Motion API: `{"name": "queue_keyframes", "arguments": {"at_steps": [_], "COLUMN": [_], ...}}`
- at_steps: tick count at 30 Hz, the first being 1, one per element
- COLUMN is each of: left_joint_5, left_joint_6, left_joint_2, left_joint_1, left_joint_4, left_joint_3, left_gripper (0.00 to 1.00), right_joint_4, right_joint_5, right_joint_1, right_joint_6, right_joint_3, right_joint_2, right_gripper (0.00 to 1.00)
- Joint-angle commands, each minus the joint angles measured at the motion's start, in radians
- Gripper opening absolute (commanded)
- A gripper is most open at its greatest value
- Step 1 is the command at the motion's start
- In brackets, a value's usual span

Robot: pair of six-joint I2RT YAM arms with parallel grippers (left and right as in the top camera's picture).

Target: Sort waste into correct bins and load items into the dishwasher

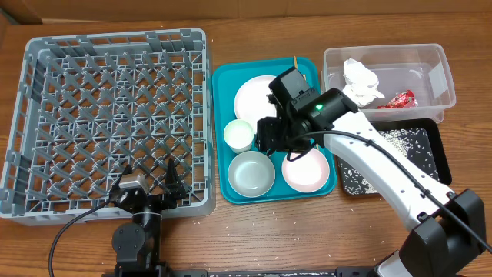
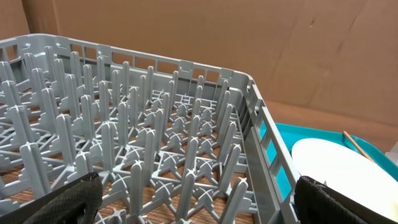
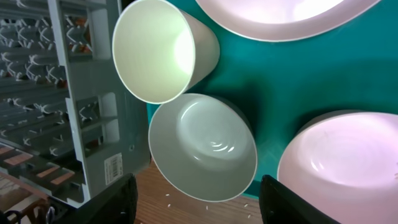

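Our right gripper [image 3: 198, 200] hangs spread over the teal tray [image 1: 221, 92], above a bowl [image 3: 205, 146] beside the cup [image 3: 158, 50] and plate [image 1: 257, 96]. Our left gripper [image 1: 151, 173], also spread, hovers at the rack [image 1: 77, 77], left of the tray.

Right fingers [image 3: 109, 202] apart, arm extended, wrist down; left fingers [image 2: 65, 200] apart, arm folded.

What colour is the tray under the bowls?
The tray is teal; the overhead view shows it best.
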Motion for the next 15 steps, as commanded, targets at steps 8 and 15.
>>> {"name": "queue_keyframes", "arguments": {"at_steps": [8, 15], "left_joint_5": [0.001, 0.117], "left_joint_6": [0.019, -0.03], "left_joint_2": [-0.009, -0.009], "left_joint_1": [0.004, 0.004], "left_joint_4": [0.002, 0.0], "left_joint_3": [-0.004, 0.0], "left_gripper": [1.0, 1.0], "right_joint_4": [0.003, 0.006], "right_joint_5": [0.002, 0.002], "right_joint_1": [0.004, 0.004], "right_joint_6": [0.004, 0.003], "right_joint_3": [-0.019, -0.019], "right_joint_2": [-0.011, -0.011], "right_gripper": [0.64, 0.65]}}
